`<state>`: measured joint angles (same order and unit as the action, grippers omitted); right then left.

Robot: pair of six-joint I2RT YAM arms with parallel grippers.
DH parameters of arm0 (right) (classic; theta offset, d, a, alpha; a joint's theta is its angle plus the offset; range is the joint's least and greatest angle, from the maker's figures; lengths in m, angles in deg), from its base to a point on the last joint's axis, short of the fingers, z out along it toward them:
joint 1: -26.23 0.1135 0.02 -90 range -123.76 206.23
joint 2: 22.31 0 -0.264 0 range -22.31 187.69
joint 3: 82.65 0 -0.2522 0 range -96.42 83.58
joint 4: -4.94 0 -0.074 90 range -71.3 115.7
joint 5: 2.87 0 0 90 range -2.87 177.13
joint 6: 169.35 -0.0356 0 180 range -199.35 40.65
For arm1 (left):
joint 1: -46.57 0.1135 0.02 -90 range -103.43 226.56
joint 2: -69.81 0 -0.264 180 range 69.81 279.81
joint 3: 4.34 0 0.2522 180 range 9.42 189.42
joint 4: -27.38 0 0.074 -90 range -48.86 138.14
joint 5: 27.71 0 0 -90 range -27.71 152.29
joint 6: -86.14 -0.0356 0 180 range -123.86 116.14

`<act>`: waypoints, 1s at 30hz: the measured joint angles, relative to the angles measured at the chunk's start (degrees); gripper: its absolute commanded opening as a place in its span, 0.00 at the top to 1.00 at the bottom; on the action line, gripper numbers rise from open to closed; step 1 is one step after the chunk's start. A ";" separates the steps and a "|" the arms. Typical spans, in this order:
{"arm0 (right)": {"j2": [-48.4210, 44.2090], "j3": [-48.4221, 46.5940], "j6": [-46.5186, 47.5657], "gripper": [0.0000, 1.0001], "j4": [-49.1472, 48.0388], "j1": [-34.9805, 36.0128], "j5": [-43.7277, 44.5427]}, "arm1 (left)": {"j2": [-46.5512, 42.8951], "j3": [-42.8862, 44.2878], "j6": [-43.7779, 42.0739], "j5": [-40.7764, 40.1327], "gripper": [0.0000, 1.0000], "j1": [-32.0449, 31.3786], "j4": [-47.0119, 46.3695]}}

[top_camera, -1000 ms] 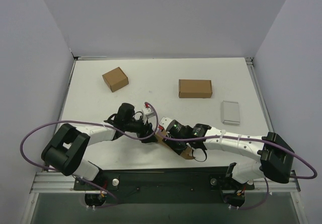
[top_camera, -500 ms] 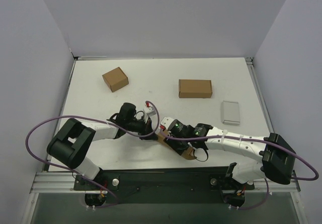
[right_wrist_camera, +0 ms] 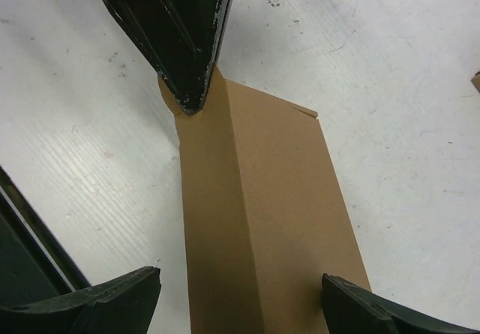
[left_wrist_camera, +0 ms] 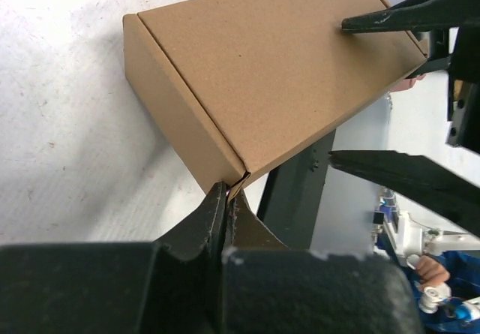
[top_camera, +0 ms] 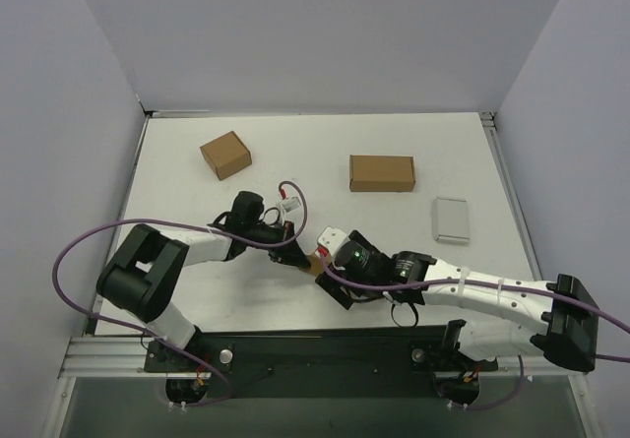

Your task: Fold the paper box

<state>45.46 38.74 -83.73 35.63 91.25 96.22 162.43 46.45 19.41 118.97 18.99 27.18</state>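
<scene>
White worktop [top_camera: 295,172]: near its front edge the right claw [right_wrist_camera: 240,304] stands wide open astride the paper box [right_wrist_camera: 262,221]. The left claw [left_wrist_camera: 227,195], closed, apparently pinches its end tab. Farther back lie a grey case [top_camera: 452,219], an oblong brown box [top_camera: 382,173] and a squarish carton [top_camera: 225,155].

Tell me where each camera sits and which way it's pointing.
Top external: above and behind the bases, looking down on the white table; left arm and right arm meet at the plain brown cardboard mailer box.
Left wrist: looks along the shut left gripper at the box's corner.
Right wrist: looks down past the open right gripper onto the box.
Shared: each wrist view shows the other gripper.
</scene>
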 measured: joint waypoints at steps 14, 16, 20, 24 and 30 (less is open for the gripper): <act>9.07 -1.92 4.48 0.32 -0.04 6.47 12.66 | -2.86 6.62 2.10 0.96 0.84 1.73 22.43; 9.88 -2.29 4.50 0.39 0.22 6.43 13.20 | -3.32 6.62 2.38 1.20 0.56 2.08 23.65; 10.25 -2.32 3.98 0.47 1.18 6.71 10.80 | -6.64 7.48 3.10 1.70 0.36 4.92 24.28; 10.23 -2.32 4.02 0.51 1.16 5.81 7.87 | -13.88 7.61 2.91 0.90 0.35 9.55 23.96; 8.28 -0.55 5.68 0.51 -2.64 0.76 0.52 | -23.78 8.57 -2.97 -5.73 0.34 12.41 25.27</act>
<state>53.74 38.20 -78.05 32.99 92.01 96.74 138.65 55.02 16.44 113.25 31.41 52.45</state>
